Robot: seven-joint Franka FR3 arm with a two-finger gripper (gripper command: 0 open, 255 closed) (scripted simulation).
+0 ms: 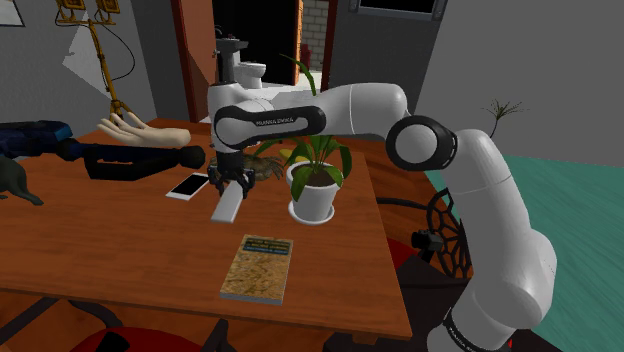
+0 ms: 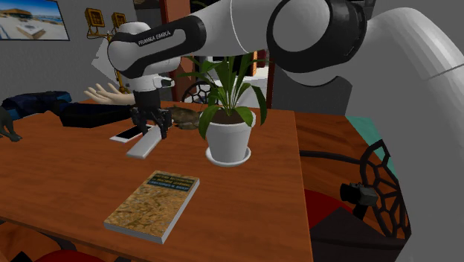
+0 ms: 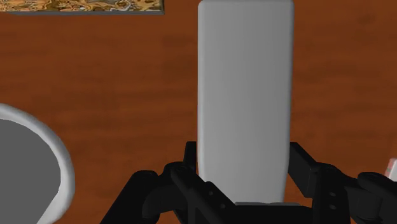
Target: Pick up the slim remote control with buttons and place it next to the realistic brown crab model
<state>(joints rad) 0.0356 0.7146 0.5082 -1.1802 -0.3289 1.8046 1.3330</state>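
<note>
While the white arm (image 1: 350, 110) reaches out over the brown wooden worktop (image 1: 120, 240), its black pincer (image 1: 232, 182) points downward and is clamped on one end of the remote (image 1: 226, 206), a slim, plain grey slab; in the wrist view the two fingers (image 3: 184, 168) press against the slab's long sides, and the rest of the remote runs straight out ahead of the pincer (image 3: 243, 153) toward the book (image 3: 83, 5); whether the far end of the remote (image 2: 145, 146) rests on the wood or hangs just clear of it, I cannot tell.

Just beside the pincer (image 2: 151, 123), on the side of the potted plant, sits the brown crab (image 1: 264, 166), partly under the leaves; it lies close to the gripped end of the remote but does not touch it; the crab (image 2: 182, 117) shows a little beyond the pincer in the second exterior view.

On the pincer's other side, just beside it, a white phone (image 1: 188, 186) lies flat on the worktop, apart from the remote.

Past the crab stands the plant (image 1: 318, 150) in a white pot (image 1: 313, 196) on a white saucer (image 3: 60, 159), near the pincer and upright.

Ahead of the remote's free end, well apart from the pincer, a book (image 1: 258, 268) with a mottled tan cover lies flat; beyond the pincer, farther off, a pale mannequin hand (image 1: 140, 130) rests above a long black object (image 1: 130, 160).
</note>
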